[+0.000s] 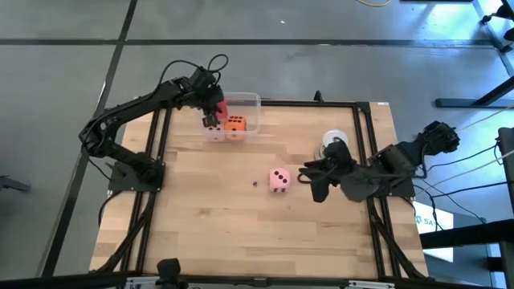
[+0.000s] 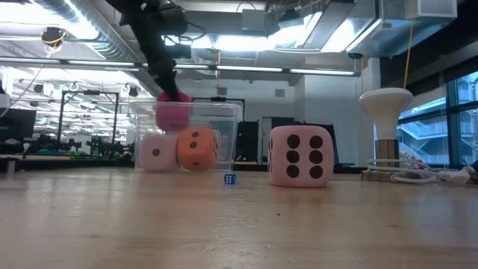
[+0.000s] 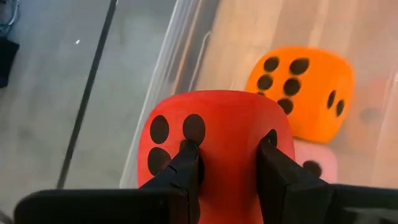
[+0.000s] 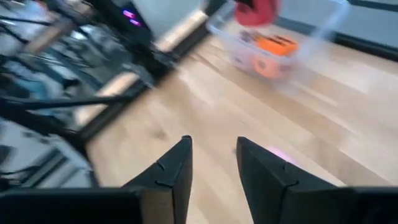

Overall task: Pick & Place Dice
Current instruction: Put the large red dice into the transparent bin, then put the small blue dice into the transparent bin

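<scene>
While the left arm reaches to the table's 11 o'clock corner, the right arm moves high up at the 3 o'clock edge.

Left gripper point(image 3: 227, 165): clenched on the red die point(image 3: 217, 134), one dark finger pressed into each of two opposite faces; the foam dents slightly under them.
Red die: held in the air above the clear plastic tub point(image 1: 249, 100), clear of the dice below it.
Right gripper point(image 4: 212, 163): holding nothing; its two fingers stand a narrow gap apart with bare wood between them, just at 3 o'clock of the pink die on the table.
Orange die point(image 1: 234, 124): inside the tub, at its 6 o'clock side.
Pale pink die point(image 2: 158, 153): also inside the tub, touching the orange die at that die's 9 o'clock in the high view.
Pink die point(image 1: 279, 180): alone on the table point(image 1: 201, 225) near its centre, upright; the low view shows a six-pip face.
Small blue speck point(image 2: 230, 179): on the wood between the tub and the pink die; too small to make out further.
Hidden: the lower part of the red die is covered by the gripper in the left wrist view, and the pale pink die shows there only as a sliver.
Hard to make out: the right wrist view is smeared, so tub and dice read only as coloured blurs.
White stand point(image 2: 386, 123): near the 2 o'clock corner, with cables beside it.
</scene>
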